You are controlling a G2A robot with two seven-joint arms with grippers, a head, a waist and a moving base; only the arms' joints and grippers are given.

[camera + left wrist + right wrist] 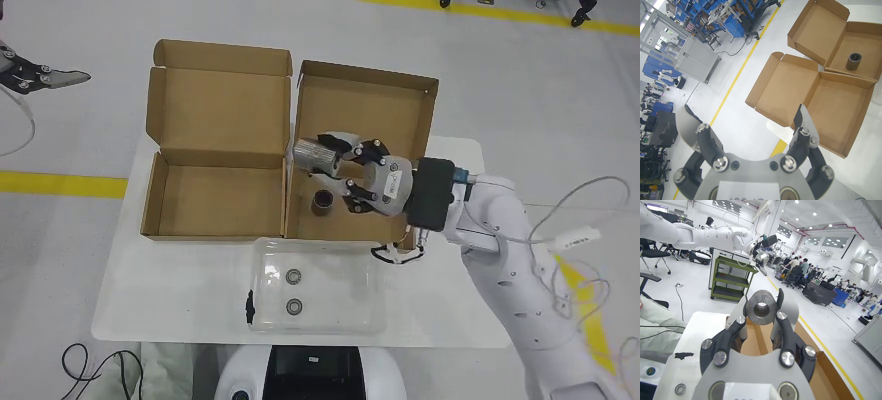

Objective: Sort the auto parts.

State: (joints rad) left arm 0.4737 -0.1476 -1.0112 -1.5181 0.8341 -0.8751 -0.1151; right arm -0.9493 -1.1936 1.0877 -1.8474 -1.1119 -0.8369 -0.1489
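Our right pincer (pixel 762 302) grips a steel sleeve (pixel 761 311), level above the right-hand box (pixel 372 108) where a second sleeve (pixel 322 204) stands, the arm stretched across the table (pixel 180 290). Our left pincer (pixel 744 111) gapes wide, empty, above the floor.

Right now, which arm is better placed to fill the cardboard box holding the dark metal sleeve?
Right: the right gripper holds a grey metal cylinder over that box; the left gripper is open, off the white table.
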